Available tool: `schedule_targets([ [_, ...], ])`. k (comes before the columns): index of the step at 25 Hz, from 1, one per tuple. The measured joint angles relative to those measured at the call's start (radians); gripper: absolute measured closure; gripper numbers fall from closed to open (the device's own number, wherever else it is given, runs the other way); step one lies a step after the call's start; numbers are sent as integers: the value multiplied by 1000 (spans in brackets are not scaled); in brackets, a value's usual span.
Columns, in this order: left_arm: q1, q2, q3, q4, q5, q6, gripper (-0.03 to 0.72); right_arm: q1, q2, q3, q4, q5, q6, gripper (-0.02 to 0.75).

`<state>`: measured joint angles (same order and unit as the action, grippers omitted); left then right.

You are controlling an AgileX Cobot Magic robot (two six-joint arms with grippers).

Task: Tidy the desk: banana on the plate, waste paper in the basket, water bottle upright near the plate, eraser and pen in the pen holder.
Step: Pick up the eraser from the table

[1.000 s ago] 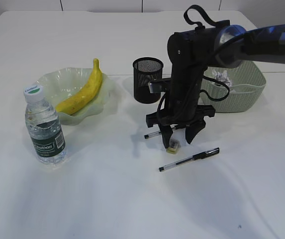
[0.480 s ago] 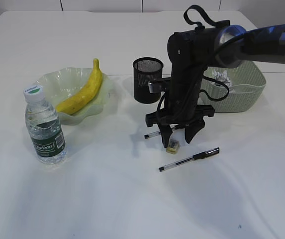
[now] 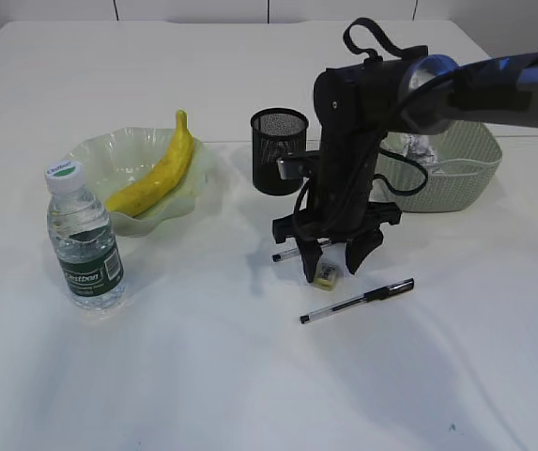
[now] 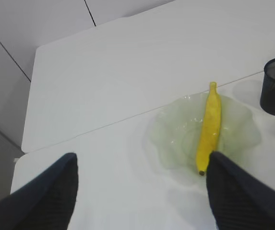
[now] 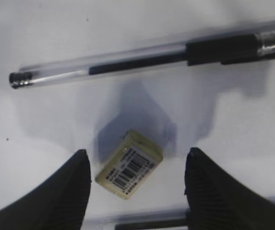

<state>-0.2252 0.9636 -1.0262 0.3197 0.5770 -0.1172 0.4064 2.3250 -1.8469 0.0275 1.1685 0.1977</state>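
Observation:
A small yellow eraser [image 5: 129,171] with a barcode label lies on the white table between the fingers of my open right gripper [image 5: 137,191], nearer the left finger and not clamped. In the exterior view this gripper [image 3: 334,268] points straight down over the eraser [image 3: 326,273]. One clear pen [image 3: 358,301] lies just in front of it. A second pen [image 3: 285,253] pokes out behind the gripper. The banana [image 3: 156,174] rests on the green plate [image 3: 109,160]. The water bottle [image 3: 83,240] stands upright beside it. My left gripper [image 4: 139,191] hangs open and empty.
The black mesh pen holder [image 3: 279,150] stands behind the right arm. The green basket [image 3: 480,150] at the right holds crumpled waste paper [image 3: 419,143]. The left wrist view looks down on the banana [image 4: 209,127], the plate [image 4: 175,139] and the table's far edge.
My right gripper has stayed almost still over the eraser, drifting only a touch left. Nothing else has moved.

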Motion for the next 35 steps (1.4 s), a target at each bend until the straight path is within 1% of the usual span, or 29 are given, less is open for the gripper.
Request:
schedule_targets([
  [4,0,0,0,0,13,0,96,0,23,-16,5,4,0,275],
  [10,0,0,0,0,16,0,96,0,33,-84,3,17,0,275],
  [15,0,0,0,4,16,0,96,0,55,-84,3,43,0,275],
  [27,0,0,0,27,16,0,96,0,55,-84,-3,43,0,275],
  [32,0,0,0,34,16,0,96,0,55,-84,39,45,0,275],
  [35,0,0,0,36,16,0,96,4,55,-84,45,45,0,275],
])
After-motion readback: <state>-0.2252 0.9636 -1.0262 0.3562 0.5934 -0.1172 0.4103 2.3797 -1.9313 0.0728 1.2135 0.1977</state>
